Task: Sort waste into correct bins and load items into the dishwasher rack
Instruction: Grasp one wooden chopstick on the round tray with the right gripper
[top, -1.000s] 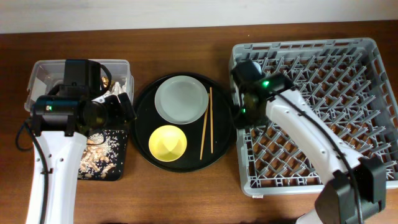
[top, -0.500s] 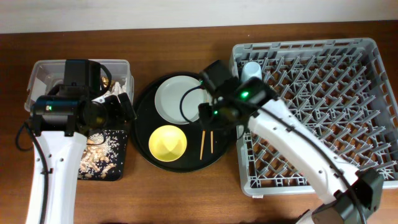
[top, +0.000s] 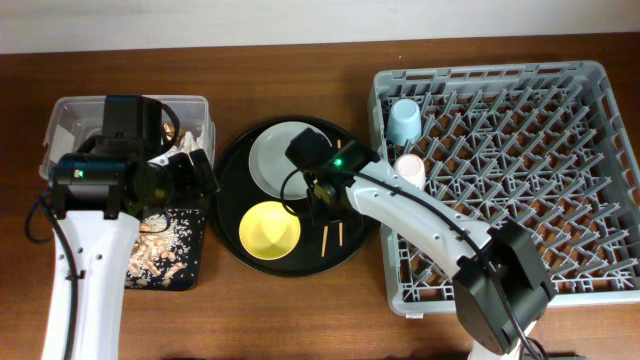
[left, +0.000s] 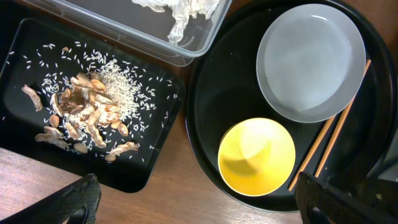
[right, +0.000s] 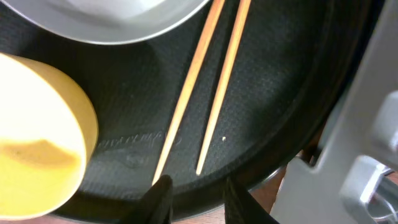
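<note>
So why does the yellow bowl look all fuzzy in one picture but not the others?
Right wrist view: the bowl is very close to the camera and cut off at the edge, so it looks soft, while the chopsticks are sharper. Left wrist view: the bowl is crisp, with a soft shadow inside. Overhead view: it is small but clear.

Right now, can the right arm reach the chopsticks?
Probably yes. The right hand hangs open just over the ends of the chopsticks, and nothing lies on them. The bowl and plate sit off to the side, so the way looks free.
</note>
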